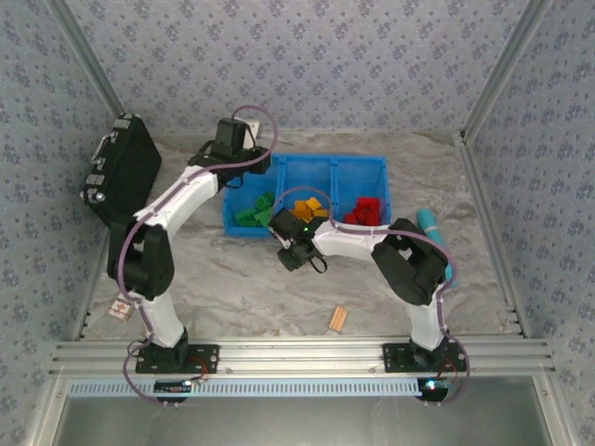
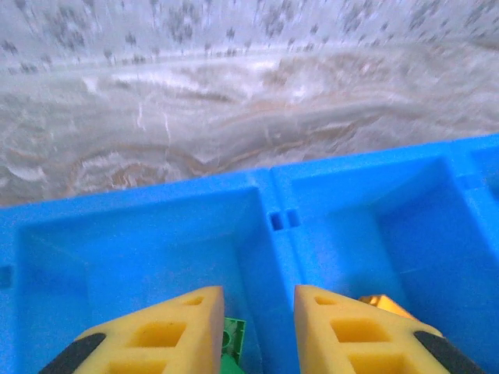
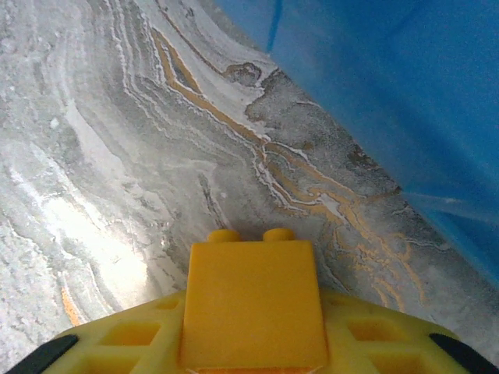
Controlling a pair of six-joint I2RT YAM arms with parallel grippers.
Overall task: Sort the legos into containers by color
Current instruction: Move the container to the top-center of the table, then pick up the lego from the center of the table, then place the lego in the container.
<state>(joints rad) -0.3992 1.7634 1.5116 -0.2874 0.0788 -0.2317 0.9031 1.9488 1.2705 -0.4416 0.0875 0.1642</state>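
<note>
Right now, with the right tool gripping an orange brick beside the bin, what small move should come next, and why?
Probably lift the right tool a little and carry it over the bin wall into the middle compartment. Its orange brick rests on the table just outside, and that compartment holds the other orange bricks.

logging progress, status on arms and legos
left gripper part open, empty, over blue bin. right gripper shut on orange-yellow lego, beside bin's near wall. nothing between them.
</note>
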